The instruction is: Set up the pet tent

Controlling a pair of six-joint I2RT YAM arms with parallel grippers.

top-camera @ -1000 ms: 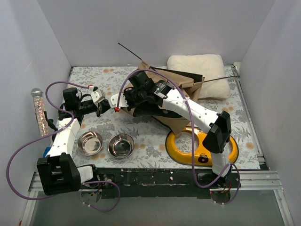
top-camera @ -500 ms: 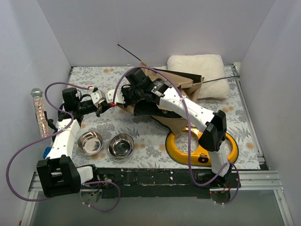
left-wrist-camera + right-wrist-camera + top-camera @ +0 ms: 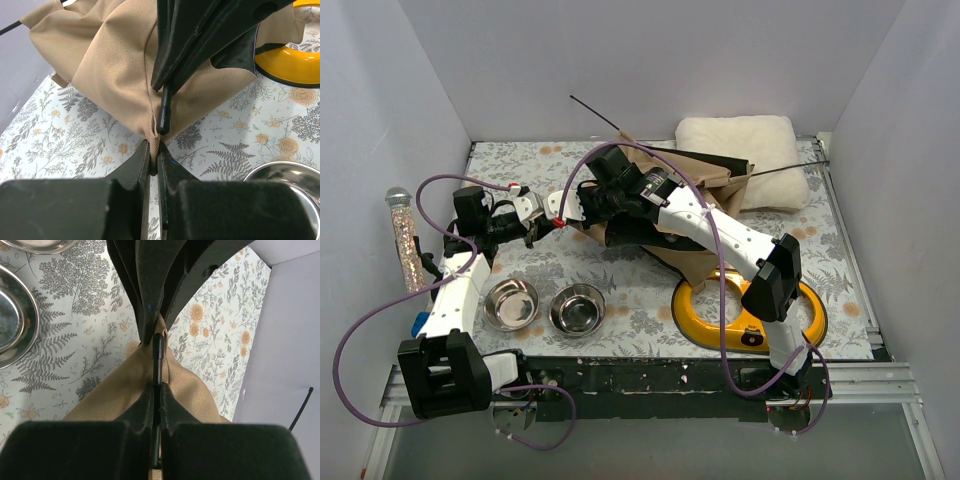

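The pet tent (image 3: 705, 190) lies collapsed in the middle back of the table, tan fabric with black lining and thin black rods (image 3: 595, 108) sticking out. In the left wrist view my left gripper (image 3: 153, 147) is shut on a pinched corner of the tan fabric (image 3: 120, 65). A black rod tip (image 3: 163, 114) points down at that corner. My right gripper (image 3: 158, 389) is shut on this black rod (image 3: 157, 352), just above the tent fabric (image 3: 190, 390). From above, both grippers meet at the tent's left corner, the left gripper (image 3: 548, 215) facing the right gripper (image 3: 578, 205).
A cream cushion (image 3: 745, 145) lies at the back right. The yellow bowl stand (image 3: 705, 322) sits near the front right under the right arm. Two steel bowls (image 3: 510, 303) (image 3: 577, 308) stand at the front left. A glitter tube (image 3: 402, 235) leans at the left wall.
The right arm has shifted a little to the left and back, bringing its gripper closer to the left gripper. The left arm has barely moved.
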